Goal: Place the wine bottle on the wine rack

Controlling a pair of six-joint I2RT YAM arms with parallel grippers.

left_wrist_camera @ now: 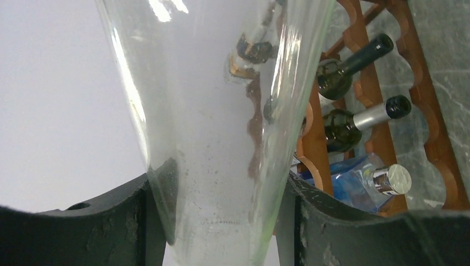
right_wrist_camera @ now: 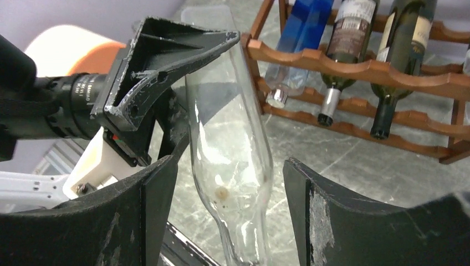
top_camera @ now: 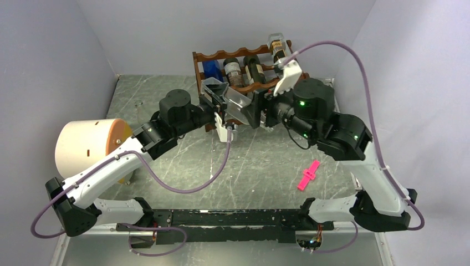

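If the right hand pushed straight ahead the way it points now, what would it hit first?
The clear wine bottle: it sits between the fingers of the open right hand and widens ahead. The left hand gripping it looks next; the wine rack is farther back, though depth is unclear.

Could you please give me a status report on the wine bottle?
Left gripper shut on clear wine bottle. Right gripper open around its shoulder end. Not yet on wine rack. Rack already holds blue bottle, two dark bottles.
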